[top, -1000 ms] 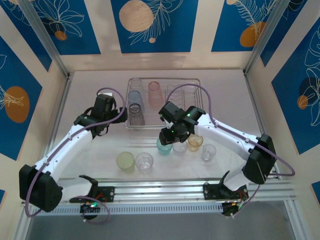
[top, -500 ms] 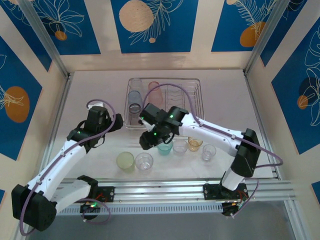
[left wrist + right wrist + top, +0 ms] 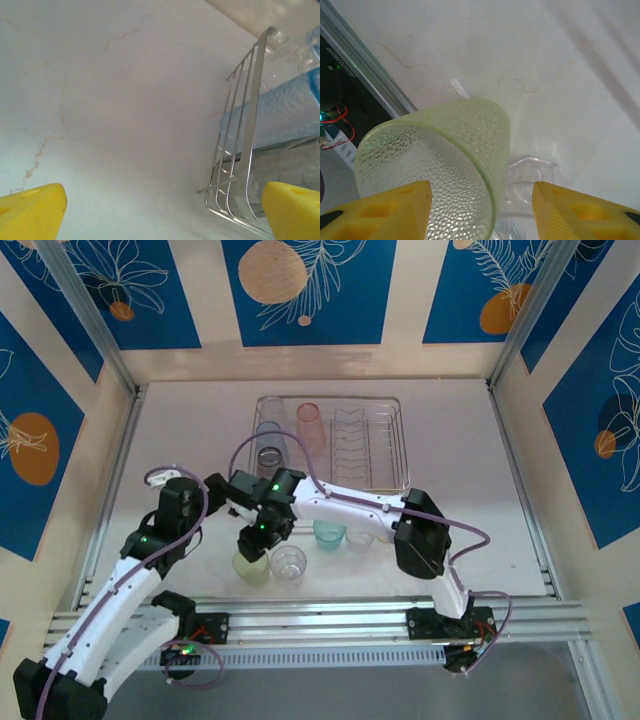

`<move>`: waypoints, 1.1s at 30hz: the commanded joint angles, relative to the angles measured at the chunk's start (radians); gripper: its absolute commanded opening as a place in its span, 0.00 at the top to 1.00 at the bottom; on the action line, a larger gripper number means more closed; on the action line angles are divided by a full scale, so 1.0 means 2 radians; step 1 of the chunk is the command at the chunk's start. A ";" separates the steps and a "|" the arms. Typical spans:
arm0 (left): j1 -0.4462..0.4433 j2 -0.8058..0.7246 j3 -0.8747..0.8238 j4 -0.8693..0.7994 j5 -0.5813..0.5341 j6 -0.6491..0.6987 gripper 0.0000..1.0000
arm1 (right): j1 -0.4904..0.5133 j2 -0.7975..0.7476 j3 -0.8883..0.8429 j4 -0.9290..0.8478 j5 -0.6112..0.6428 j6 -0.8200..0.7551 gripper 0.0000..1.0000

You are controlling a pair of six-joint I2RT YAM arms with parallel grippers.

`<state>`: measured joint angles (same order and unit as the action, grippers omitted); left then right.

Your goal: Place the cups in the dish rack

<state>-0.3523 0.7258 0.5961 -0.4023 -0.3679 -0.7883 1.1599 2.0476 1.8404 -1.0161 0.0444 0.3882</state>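
The dish rack (image 3: 385, 445) stands at the back of the table and holds a blue cup (image 3: 268, 434), a smoky grey cup (image 3: 270, 459) and a pink cup (image 3: 310, 425). A yellow-green cup (image 3: 250, 566), a clear cup (image 3: 288, 562), a teal cup (image 3: 328, 533) and another clear cup (image 3: 360, 538) stand upright near the front. My right gripper (image 3: 252, 540) hangs open just over the yellow-green cup (image 3: 435, 165); its near rim lies between the fingers. My left gripper (image 3: 208, 492) is open and empty, left of the rack corner (image 3: 245, 150).
My right arm stretches across the table in front of the rack, its elbow (image 3: 420, 535) covering the table to the right of the cups. An aluminium rail (image 3: 320, 620) runs along the near edge. Bare white table (image 3: 125, 100) lies left of the rack.
My right arm swung left from the teal and clear cups to above the yellow-green cup, jaws opening wider. My left arm drew back from the rack toward the near left.
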 commanded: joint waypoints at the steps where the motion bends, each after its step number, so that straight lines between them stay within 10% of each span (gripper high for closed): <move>1: 0.009 -0.014 -0.010 0.003 -0.025 -0.009 0.00 | 0.005 0.010 0.028 -0.029 -0.008 -0.017 0.46; 20: 0.052 -0.007 -0.052 0.041 0.024 -0.032 0.00 | 0.009 0.048 0.060 -0.067 0.029 -0.028 0.81; 33: 0.070 -0.022 -0.048 0.062 0.048 -0.010 0.00 | -0.017 -0.100 -0.006 0.009 0.064 0.013 1.00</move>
<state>-0.2272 0.7052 0.4973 -0.3244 -0.3016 -0.8310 1.1564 1.9823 1.8645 -1.0584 0.1619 0.3710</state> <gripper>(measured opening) 0.996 0.046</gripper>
